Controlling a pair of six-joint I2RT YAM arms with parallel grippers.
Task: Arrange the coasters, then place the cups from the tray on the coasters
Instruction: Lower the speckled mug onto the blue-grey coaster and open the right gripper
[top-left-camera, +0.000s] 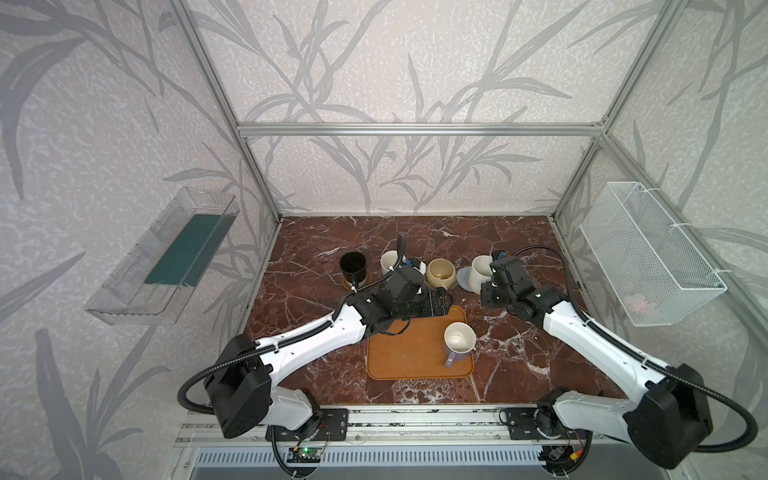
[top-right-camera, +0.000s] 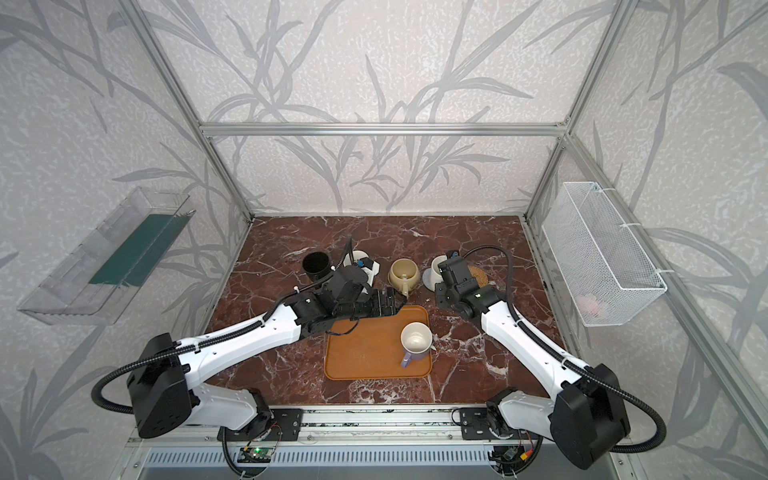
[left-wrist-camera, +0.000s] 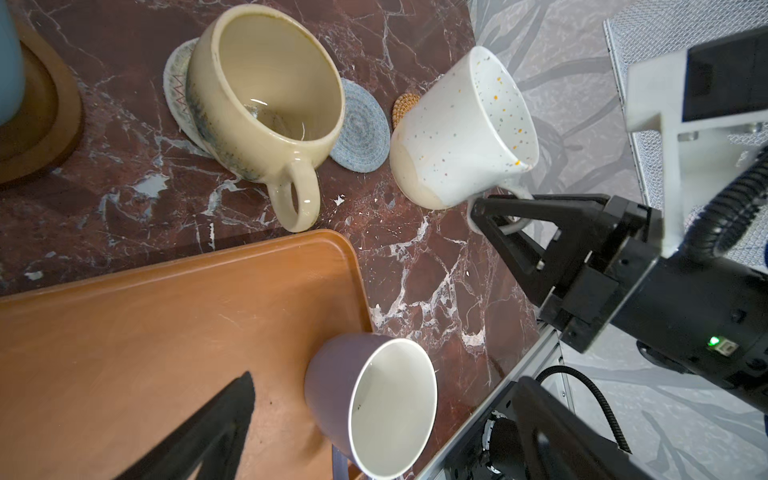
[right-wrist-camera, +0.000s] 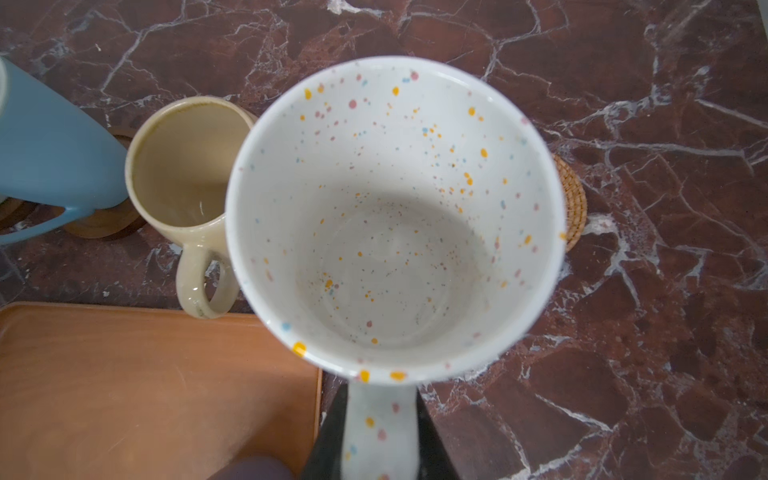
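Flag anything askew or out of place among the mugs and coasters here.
The white speckled mug hangs tilted, gripped by its handle in the right gripper; the cream-yellow mug sits off-centre on its cream woven coaster.

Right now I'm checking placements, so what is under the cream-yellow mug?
A cream woven coaster shows under the cream-yellow mug, sticking out on one side. The mug's base covers the rest of it.
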